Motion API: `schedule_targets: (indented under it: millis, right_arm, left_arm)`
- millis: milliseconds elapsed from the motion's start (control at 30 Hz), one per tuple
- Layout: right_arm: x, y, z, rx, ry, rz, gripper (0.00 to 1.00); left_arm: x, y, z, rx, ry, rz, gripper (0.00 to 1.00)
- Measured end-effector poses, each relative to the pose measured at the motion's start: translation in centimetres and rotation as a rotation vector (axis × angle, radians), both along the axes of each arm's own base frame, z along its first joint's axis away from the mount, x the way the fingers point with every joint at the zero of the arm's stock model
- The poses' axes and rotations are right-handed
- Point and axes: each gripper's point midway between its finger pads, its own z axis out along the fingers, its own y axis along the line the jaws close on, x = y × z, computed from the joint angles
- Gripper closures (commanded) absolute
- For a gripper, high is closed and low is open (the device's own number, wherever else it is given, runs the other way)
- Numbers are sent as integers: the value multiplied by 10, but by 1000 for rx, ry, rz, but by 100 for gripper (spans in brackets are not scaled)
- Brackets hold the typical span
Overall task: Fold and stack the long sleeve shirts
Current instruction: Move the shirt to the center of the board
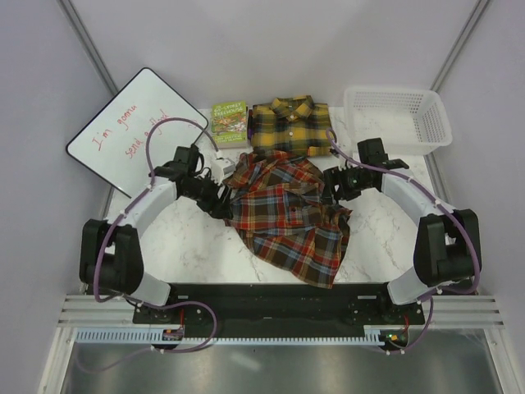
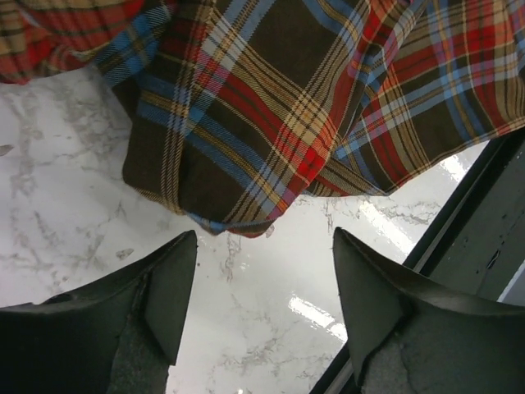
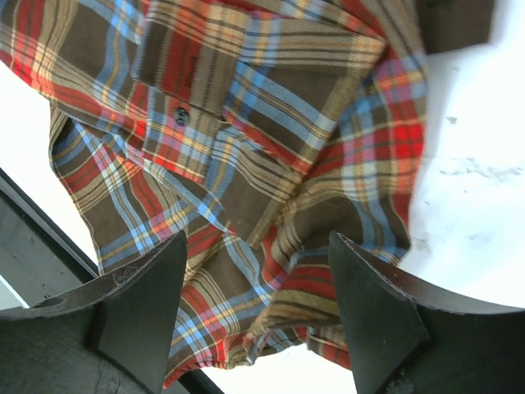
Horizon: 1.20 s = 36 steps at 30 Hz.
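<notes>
- Left gripper (image 1: 215, 195) and right gripper (image 1: 335, 182) stand with jaws apart, empty.
- Red shirt (image 1: 283, 217) lies crumpled between them; yellow shirt (image 1: 289, 125), folded, lies beyond.
- Step seems to be flattening the red shirt; next, each gripper must pinch an edge.

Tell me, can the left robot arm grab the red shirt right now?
Probably yes. The left gripper is open and sits right at the edge of the red-brown shirt, with only bare table between them.

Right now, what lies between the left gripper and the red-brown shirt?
Only bare table, seen in the left wrist view: the open left gripper faces the red-brown shirt edge without touching it.
</notes>
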Motion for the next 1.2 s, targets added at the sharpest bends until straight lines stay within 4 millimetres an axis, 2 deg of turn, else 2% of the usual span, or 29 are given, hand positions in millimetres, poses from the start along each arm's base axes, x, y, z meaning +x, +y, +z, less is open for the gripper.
schedule_targets:
  millis: [100, 200, 233, 300, 433, 500, 567, 633, 733, 833, 900, 933, 967, 1000, 1067, 1133, 1200]
  right_arm:
    - [-1, 12, 2, 1, -19, 35, 21]
    - [-1, 25, 5, 9, -45, 67, 21]
    - [-1, 28, 7, 12, -57, 74, 21]
    - [2, 30, 10, 17, -74, 74, 21]
    - [4, 29, 12, 13, -84, 61, 20]
    - [5, 27, 12, 10, -82, 49, 20]
    - [7, 26, 15, 14, -82, 36, 19]
    - [16, 22, 25, 33, -91, 2, 18]
    - [37, 7, 52, 92, -121, -70, 18]
    - [63, -23, 89, 147, -183, -165, 18]
    - [77, -46, 113, 161, -235, -215, 18]
    - [82, -54, 121, 163, -255, -230, 18]
    - [86, -64, 130, 163, -279, -247, 18]
    - [87, -68, 135, 160, -292, -254, 18]
    - [84, -74, 137, 150, -299, -256, 17]
    - [80, -75, 136, 139, -294, -245, 17]
    - [79, -75, 134, 130, -293, -235, 18]
  left_arm:
    - [0, -8, -20, 17, 46, -28, 35]
    - [3, -9, -37, 27, 90, -28, 45]
    - [4, -9, -42, 31, 105, -27, 53]
    - [6, -8, -53, 44, 133, -19, 63]
    - [8, -5, -64, 65, 166, 6, 94]
    - [14, -3, -57, 62, 162, 24, 98]
    - [25, -1, -42, 41, 129, 43, 98]
    - [37, -3, -12, -4, 55, 50, 98]
    - [48, -8, 52, -71, -109, 39, 98]
    - [53, -23, 127, -156, -273, -7, 98]
    - [51, -37, 170, -210, -353, -55, 98]
    - [50, -43, 185, -228, -383, -77, 98]
    - [44, -55, 203, -245, -412, -118, 98]
    - [37, -65, 212, -255, -429, -154, 98]
    - [9, -97, 226, -280, -447, -285, 98]
    - [-29, -127, 228, -303, -429, -430, 98]
    - [-69, -146, 221, -314, -385, -562, 98]
